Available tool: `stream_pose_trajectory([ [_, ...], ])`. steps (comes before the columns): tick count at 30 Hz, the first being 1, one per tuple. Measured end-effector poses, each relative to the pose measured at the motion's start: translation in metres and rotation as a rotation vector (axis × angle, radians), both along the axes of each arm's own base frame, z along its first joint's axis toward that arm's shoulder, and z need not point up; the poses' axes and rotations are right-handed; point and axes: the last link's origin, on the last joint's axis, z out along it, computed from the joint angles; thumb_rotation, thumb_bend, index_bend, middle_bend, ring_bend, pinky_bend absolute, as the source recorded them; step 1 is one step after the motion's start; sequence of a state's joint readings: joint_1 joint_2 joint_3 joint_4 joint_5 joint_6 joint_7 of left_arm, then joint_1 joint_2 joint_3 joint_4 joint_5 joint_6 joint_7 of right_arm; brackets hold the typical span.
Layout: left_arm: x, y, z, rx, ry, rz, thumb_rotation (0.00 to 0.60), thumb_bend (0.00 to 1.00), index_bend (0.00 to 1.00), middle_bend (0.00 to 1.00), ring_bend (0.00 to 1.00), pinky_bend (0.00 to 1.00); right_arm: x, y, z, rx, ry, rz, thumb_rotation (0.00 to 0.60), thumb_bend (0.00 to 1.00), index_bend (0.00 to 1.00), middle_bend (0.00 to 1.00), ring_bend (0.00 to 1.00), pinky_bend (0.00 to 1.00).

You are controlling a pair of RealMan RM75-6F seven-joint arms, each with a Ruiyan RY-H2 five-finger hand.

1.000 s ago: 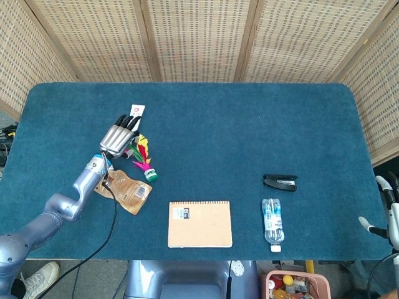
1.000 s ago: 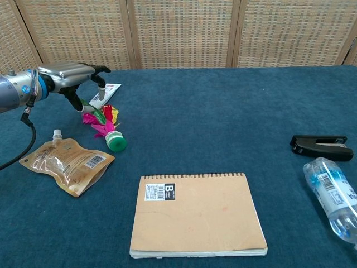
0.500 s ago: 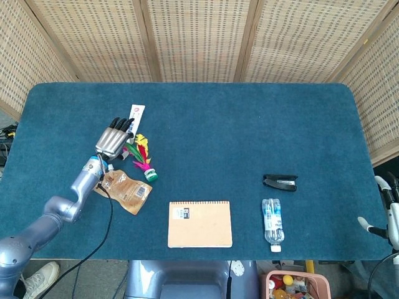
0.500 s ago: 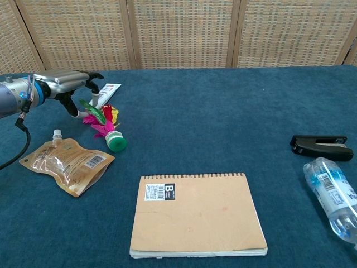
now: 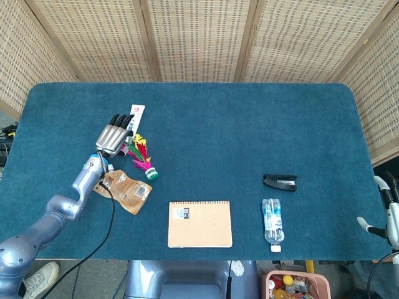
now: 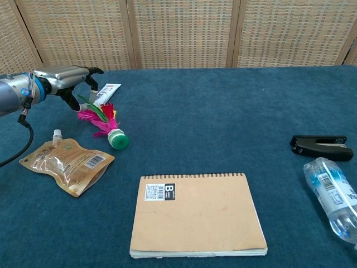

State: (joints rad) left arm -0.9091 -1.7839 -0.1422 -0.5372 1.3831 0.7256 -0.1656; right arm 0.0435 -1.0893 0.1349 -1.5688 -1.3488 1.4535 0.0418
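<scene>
Blue table [image 5: 206, 118], notebook [image 6: 196, 213], stapler [image 6: 321, 147]

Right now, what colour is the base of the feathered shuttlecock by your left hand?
Green: the shuttlecock base is a round green disc, clearest in the chest view.

Shuttlecock [image 6: 107, 126]: pink, yellow and green feathers, green base; lies on its side, feathers under left hand [image 6: 64, 77], beside white tube [image 6: 104, 93].

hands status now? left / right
Left hand: fingers extended over the feathered shuttlecock and white tube; any grip cannot be told.
Right hand: at the table edge, open and empty, raised above the table.
</scene>
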Motion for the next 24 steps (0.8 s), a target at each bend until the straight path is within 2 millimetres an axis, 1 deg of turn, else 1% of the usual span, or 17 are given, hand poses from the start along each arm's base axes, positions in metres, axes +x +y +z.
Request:
stream_pose_trajectory([
  [6, 0.001, -0.001, 0.001, 0.003, 0.004, -0.013, 0.600, 0.45, 0.68, 0.00, 0.00, 0.00, 0.001, 0.000, 0.000, 0.003, -0.003, 0.004, 0.600, 0.01, 0.00, 0.00, 0.00, 0.00],
  [12, 0.006, -0.001, 0.011, 0.035, 0.016, -0.074, 0.600, 0.45, 0.70, 0.00, 0.00, 0.00, 0.001, 0.001, 0.001, 0.001, -0.010, 0.008, 0.600, 0.01, 0.00, 0.00, 0.00, 0.00],
  [18, 0.020, -0.005, 0.037, 0.120, 0.084, -0.245, 0.600, 0.45, 0.70, 0.00, 0.00, 0.00, 0.002, 0.002, 0.003, -0.003, -0.017, 0.014, 0.600, 0.01, 0.00, 0.00, 0.00, 0.00],
  [22, 0.035, -0.015, 0.053, 0.178, 0.149, -0.399, 0.600, 0.45, 0.71, 0.00, 0.00, 0.00, 0.003, 0.003, 0.003, 0.001, -0.020, 0.018, 0.600, 0.01, 0.00, 0.00, 0.00, 0.00],
  [24, 0.040, -0.021, 0.057, 0.195, 0.182, -0.459, 0.600, 0.45, 0.71, 0.00, 0.00, 0.00, 0.003, 0.003, 0.003, 0.003, -0.020, 0.020, 0.600, 0.01, 0.00, 0.00, 0.00, 0.00],
])
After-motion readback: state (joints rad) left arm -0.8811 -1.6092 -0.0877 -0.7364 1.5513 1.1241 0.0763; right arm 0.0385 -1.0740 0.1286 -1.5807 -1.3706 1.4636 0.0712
